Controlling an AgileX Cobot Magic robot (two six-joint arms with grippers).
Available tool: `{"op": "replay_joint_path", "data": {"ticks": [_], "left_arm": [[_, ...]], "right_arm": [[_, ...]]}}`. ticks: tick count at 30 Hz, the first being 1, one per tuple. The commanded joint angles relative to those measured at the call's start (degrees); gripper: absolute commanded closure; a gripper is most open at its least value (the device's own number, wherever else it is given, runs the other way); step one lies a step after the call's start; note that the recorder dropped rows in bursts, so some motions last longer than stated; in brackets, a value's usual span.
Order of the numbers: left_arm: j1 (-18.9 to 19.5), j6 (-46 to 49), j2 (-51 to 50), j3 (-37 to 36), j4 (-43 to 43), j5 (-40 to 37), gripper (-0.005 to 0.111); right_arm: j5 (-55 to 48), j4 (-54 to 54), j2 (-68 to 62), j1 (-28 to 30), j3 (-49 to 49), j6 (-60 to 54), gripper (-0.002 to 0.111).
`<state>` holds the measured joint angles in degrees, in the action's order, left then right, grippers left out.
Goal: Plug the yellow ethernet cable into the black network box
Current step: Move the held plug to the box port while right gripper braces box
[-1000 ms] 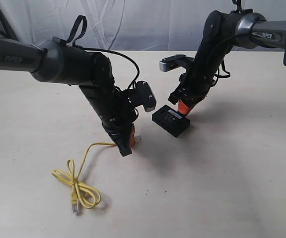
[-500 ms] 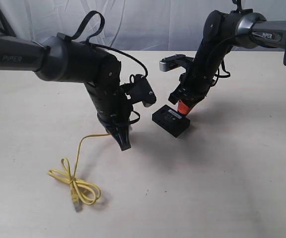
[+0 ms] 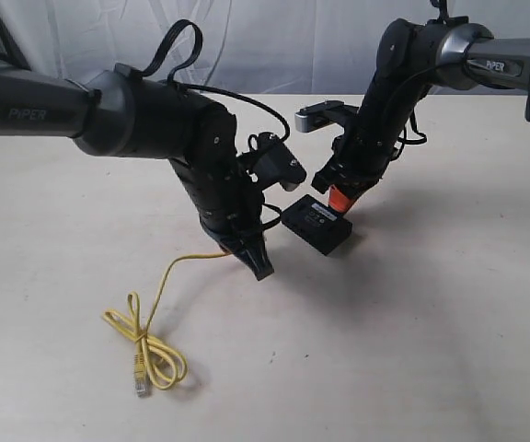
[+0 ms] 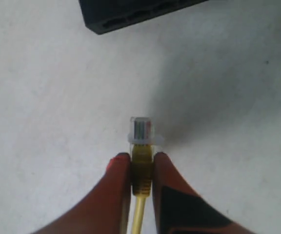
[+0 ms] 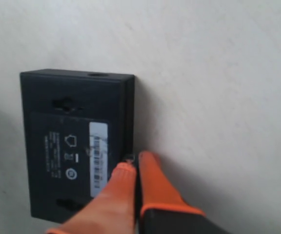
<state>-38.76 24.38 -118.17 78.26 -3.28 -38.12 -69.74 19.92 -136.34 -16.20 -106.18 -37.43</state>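
Note:
The yellow ethernet cable (image 3: 151, 348) lies in a loose knot at the table's front left, its free plug (image 3: 140, 384) on the table. My left gripper (image 3: 257, 266) is shut on the cable's other end. In the left wrist view the clear plug (image 4: 141, 130) sticks out past the gripper (image 4: 141, 159) and points at the port side of the black network box (image 4: 130, 12), a gap away. The black network box (image 3: 317, 226) lies flat mid-table. My right gripper (image 5: 132, 164) is shut, tips at the box's (image 5: 57, 141) edge beside the white label (image 5: 98, 156).
Pale table (image 3: 412, 350) with a white curtain (image 3: 274, 41) behind it. The left arm's wrist camera (image 3: 279, 166) hangs close to the box. The right arm (image 3: 389, 101) leans down over the box from the back right.
My left gripper has swung right toward the box, turning the plug to face it and dragging the cable's slack along. The right arm and the box have not moved.

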Motion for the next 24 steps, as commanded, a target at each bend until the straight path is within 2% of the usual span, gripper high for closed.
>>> {"op": "replay_joint_path", "data": {"ticks": [1, 8, 14, 24], "left_arm": [[-0.2, -0.5, -0.6, 0.1, -2.6, 2.5, 0.107], [-0.2, -0.4, -1.2, 0.3, -2.9, 6.8, 0.107], [-0.2, -0.4, -4.9, 5.0, -4.0, 1.8, 0.107], [-0.2, -3.0, -8.6, 11.2, -3.9, -0.9, 0.107]], "right_arm": [[-0.2, 2.1, 0.7, 0.2, 0.2, -0.3, 0.109], [-0.2, 2.7, 0.7, 0.2, 0.2, -1.0, 0.109], [-0.2, 2.7, 0.7, 0.2, 0.2, -1.0, 0.109], [-0.2, 3.7, 0.7, 0.2, 0.2, -1.1, 0.109]]}}
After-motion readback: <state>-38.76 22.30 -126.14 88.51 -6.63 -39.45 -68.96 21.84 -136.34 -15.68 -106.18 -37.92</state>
